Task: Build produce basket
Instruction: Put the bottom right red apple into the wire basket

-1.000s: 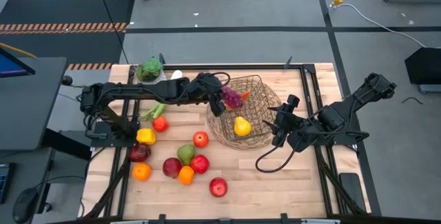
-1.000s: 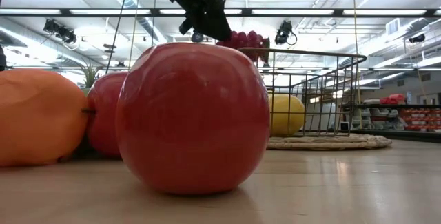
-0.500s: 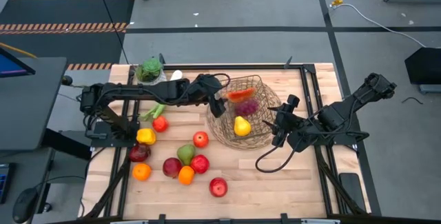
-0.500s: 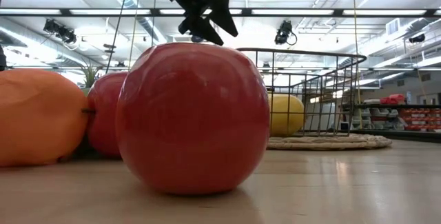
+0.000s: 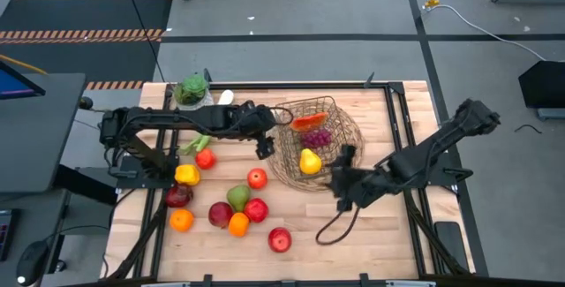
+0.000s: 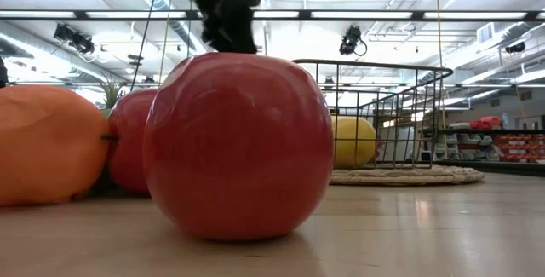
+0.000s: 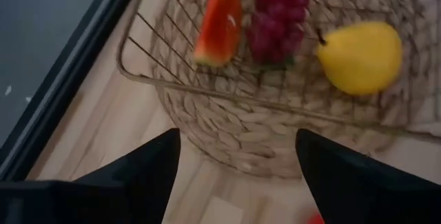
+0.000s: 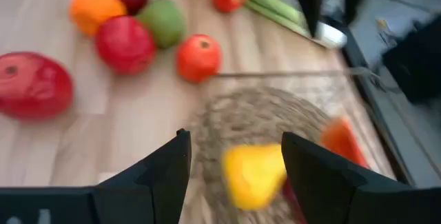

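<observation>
Inside, the woven wire basket [image 7: 227, 124] cradles knobbly grapes [image 7: 277, 18], smooth pear [image 7: 360, 56].

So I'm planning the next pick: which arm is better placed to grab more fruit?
Left, probably: its open end effector hangs beside the basket, near the tomato.

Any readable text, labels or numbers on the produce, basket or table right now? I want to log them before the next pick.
None can be read.
The basket and the produce in it, the grapes, watermelon slice and yellow pear, carry no print.
The red apple shows no sticker.
The shelves behind hold items too small to read.
</observation>
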Available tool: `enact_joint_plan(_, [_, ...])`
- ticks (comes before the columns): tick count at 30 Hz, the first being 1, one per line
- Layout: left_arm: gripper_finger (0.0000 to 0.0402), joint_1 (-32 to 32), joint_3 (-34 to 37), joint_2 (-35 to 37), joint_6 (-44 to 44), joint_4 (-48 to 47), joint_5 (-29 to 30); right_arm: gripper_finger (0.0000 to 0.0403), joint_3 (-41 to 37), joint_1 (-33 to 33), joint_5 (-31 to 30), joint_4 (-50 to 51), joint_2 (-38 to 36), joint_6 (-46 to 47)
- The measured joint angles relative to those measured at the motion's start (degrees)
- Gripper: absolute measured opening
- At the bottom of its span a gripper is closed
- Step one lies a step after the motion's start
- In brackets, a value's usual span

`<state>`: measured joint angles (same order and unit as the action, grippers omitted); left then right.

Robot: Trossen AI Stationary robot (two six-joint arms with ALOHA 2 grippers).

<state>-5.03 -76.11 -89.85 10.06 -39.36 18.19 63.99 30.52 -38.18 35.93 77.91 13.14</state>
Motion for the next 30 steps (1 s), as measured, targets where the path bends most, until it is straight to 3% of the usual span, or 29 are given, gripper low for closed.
enact_joint_plan(6, [0.0293, 3.4, 2.47, 6.94, -0.25, 0.08, 0.12, 0.0234, -0.02, -0.07, 3.95, -9.98, 6.92, -10.18])
enact_joint_plan(17, [0.0293, 6.03, 28.99, 31.15, 5.04, 19.16, -0.13, 0.0297, -0.02, -2.61, 6.82, -27.36, 9.11, -24.02])
enact_joint_plan(23, [0.0293, 8.28, 35.32, 39.39, 6.07, 24.91, -0.23, 0.0332, -0.07, -6.97, 11.39, -36.16, 11.38, -26.18])
enact_joint_plan(27, [0.0293, 10.45, 37.09, 40.84, 6.49, 26.93, 0.05, 0.0336, 0.01, -10.29, 17.69, -37.15, 13.74, -23.17])
enact_joint_plan(30, [0.0293, 12.53, 37.73, 40.4, 7.8, 27.11, 0.15, 0.0332, -0.06, -11.28, 25.97, -34.61, 15.1, -20.84])
